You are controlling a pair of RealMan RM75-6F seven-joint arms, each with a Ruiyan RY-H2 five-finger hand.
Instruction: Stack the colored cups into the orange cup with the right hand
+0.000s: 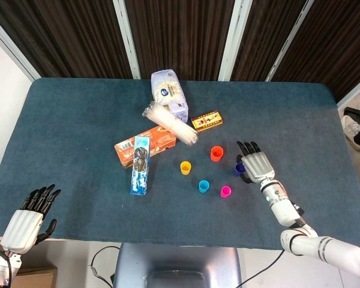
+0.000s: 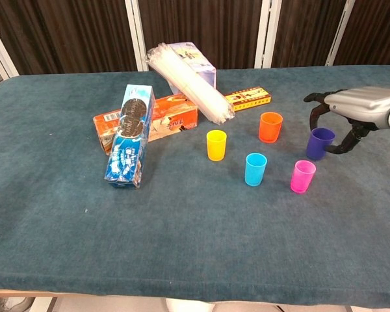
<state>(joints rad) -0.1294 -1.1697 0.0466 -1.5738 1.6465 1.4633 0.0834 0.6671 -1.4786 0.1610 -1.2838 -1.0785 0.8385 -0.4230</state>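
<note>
The orange cup (image 1: 216, 153) (image 2: 270, 127) stands upright right of the table's middle. Around it stand a yellow cup (image 2: 216, 145), a blue cup (image 2: 255, 169) and a pink cup (image 2: 302, 176). The purple cup (image 2: 320, 143) (image 1: 239, 169) is on the right, and my right hand (image 2: 354, 107) (image 1: 255, 165) hovers over it, fingers arched down on its far side and the thumb curved on its near right. I cannot tell whether they touch the cup, which still stands on the cloth. My left hand (image 1: 30, 219) hovers at the near left corner, fingers apart, holding nothing.
A blue cookie pack (image 2: 130, 143) leans on an orange box (image 2: 153, 123) to the left of the cups. Behind them lie a bundle of clear-wrapped straws (image 2: 188, 81), a white bag (image 1: 170, 93) and a small yellow-red box (image 2: 250, 99).
</note>
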